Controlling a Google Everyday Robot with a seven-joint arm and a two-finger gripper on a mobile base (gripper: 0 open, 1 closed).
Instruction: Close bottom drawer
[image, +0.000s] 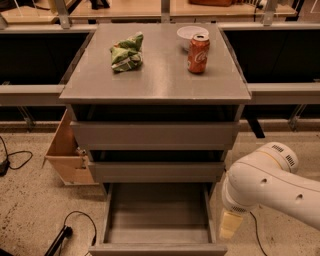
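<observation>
The bottom drawer (157, 247) is the lowest of the grey cabinet's three and stands pulled far out, showing its empty inside. Its narrow front panel lies along the picture's lower edge. The middle drawer (156, 171) and the taller top drawer (154, 135) sit further in. My white arm (272, 182) reaches in from the right. The gripper (229, 225) hangs at its pale end, just right of the open drawer's right side wall and close to its front corner.
On the cabinet top (160, 80) lie a green crumpled bag (127, 52), a red soda can (198, 54) and a white bowl (192, 33). A cardboard box (67, 155) stands at the cabinet's left. Black cables (65, 232) lie on the speckled floor.
</observation>
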